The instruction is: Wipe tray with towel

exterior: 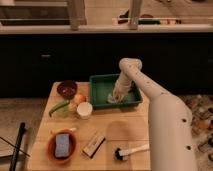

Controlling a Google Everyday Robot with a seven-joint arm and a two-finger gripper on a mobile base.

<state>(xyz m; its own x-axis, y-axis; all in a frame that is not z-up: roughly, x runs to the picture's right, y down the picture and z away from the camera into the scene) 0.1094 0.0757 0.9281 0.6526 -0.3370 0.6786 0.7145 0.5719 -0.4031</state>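
A green tray (101,90) sits at the back of the wooden table, right of centre. My white arm reaches in from the lower right and bends down into the tray. My gripper (116,96) is low inside the tray, near its middle. A pale towel (113,99) lies under the gripper on the tray floor. The arm's last link hides part of the tray's right half.
Left of the tray stand a dark bowl (66,88), an orange fruit (80,97), a white cup (84,110) and green vegetables (59,107). Nearer lie an orange bowl holding a blue sponge (62,145), a wooden block (93,144) and a brush (129,151). A dark counter runs behind.
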